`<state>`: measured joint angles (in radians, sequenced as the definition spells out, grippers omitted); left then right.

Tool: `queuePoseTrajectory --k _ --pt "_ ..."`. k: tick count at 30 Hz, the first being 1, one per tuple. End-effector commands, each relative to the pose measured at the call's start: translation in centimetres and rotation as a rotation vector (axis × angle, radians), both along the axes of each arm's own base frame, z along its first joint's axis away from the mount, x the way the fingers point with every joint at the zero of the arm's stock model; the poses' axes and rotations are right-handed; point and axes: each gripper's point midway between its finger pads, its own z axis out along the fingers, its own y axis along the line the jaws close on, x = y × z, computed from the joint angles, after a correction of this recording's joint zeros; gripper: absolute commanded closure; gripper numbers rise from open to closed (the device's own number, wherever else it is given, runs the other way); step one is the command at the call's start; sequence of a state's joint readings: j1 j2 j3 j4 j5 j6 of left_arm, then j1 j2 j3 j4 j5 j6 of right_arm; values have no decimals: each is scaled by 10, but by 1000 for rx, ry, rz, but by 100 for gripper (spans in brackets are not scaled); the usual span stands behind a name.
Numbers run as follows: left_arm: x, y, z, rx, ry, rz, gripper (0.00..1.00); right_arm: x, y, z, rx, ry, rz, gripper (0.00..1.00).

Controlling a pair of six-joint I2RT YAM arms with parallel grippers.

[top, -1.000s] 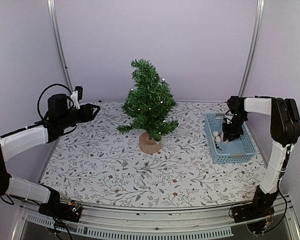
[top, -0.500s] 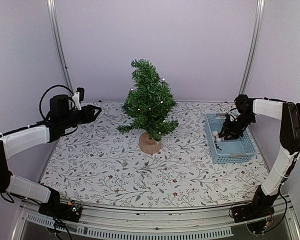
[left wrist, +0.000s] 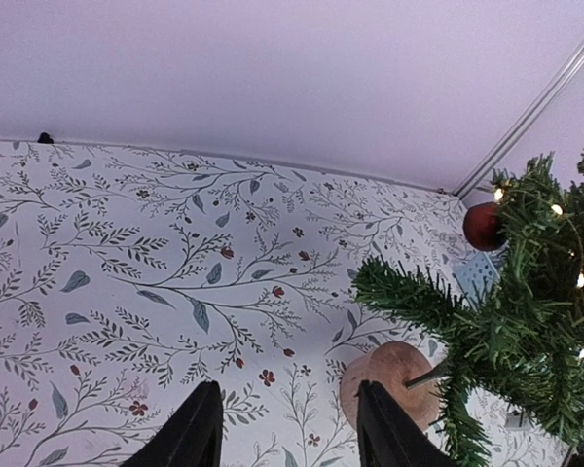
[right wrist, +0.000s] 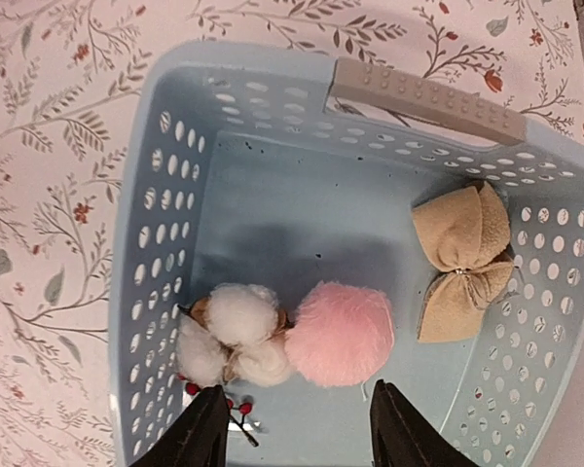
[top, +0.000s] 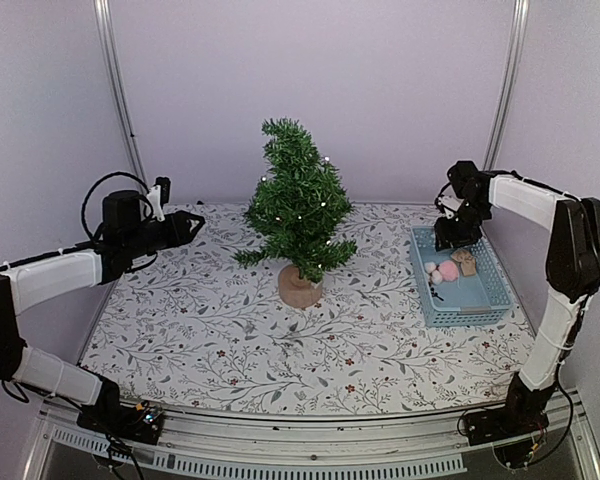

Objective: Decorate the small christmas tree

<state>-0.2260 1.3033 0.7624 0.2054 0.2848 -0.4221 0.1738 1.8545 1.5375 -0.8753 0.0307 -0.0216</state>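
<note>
right fingers [right wrist: 202,433] lifted out of basket [right wrist: 148,224], 3 o'clock of tree [top: 298,205], spread and empty. pink pompom [right wrist: 341,333] still inside, so no pick yet. left fingers [left wrist: 197,433] spread, idle.

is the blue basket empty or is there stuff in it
Not empty. The blue basket holds a pink pompom, a white cotton cluster and a tan bow.
</note>
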Motion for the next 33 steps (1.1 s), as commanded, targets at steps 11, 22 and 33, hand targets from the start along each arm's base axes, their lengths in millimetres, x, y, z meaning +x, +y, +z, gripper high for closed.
queuePoseTrajectory --k 11,22,33 --pt "4 -3 17 -29 -48 -13 51 3 -17 -67 -277 108 256 43" --pt "6 -3 19 -25 -59 -11 51 -13 -18 -111 -251 210 268 48" --pt "9 -3 23 -24 -71 -14 51 -15 -21 -94 -112 203 89 66"
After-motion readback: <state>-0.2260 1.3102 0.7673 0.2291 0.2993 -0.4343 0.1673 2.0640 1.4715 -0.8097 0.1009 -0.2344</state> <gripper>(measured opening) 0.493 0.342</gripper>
